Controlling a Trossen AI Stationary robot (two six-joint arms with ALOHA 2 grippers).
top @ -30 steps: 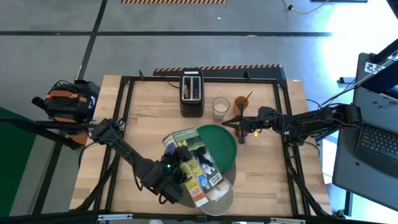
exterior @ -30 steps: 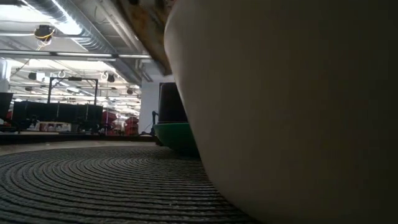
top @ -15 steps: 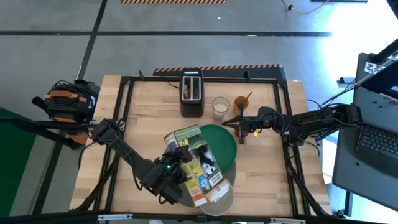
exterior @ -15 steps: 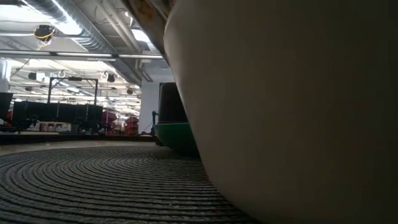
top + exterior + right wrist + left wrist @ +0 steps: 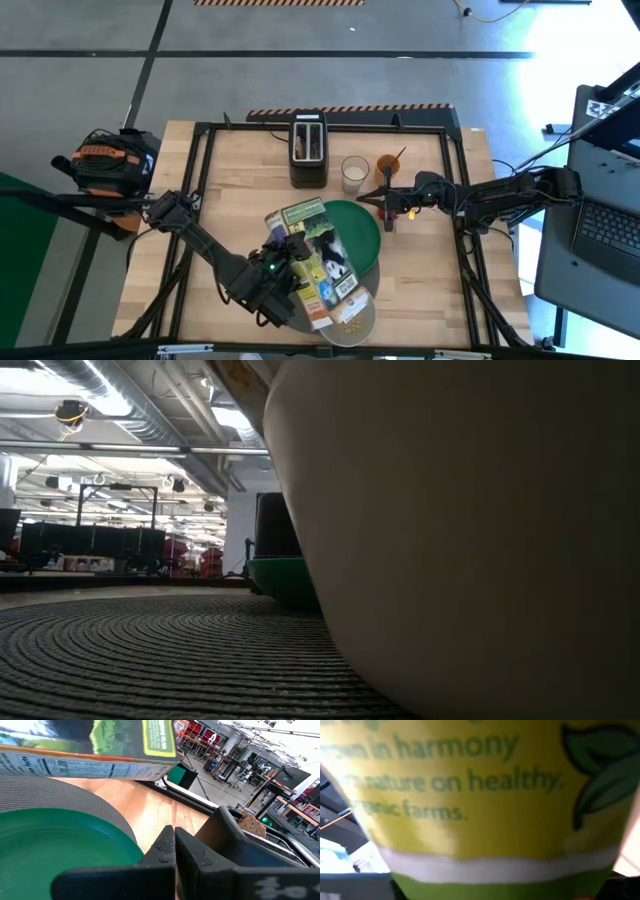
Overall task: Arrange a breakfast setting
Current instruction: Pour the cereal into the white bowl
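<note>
The left jaws (image 5: 283, 268) grasp a cereal box (image 5: 313, 262), tilted over the pale bowl (image 5: 350, 312) at the counter's (image 5: 240, 200) front edge. The bowl sits on the grey mat (image 5: 150, 650), touching the green plate (image 5: 352, 232). The right jaws (image 5: 388, 213) are clenched with nothing between them, hovering just beside the plate's right rim. The toaster (image 5: 308, 148) holds toast (image 5: 251, 823); a glass (image 5: 355, 172) and cup (image 5: 389, 166) stand beside it.

A round grey woven mat (image 5: 362, 316) lies flat under the left tool (image 5: 283, 268), carrying a pale smooth bowl (image 5: 460, 540). A round green plate (image 5: 362, 232) lies flat just before the right tool (image 5: 388, 212), its near edge overlapping the mat
</note>
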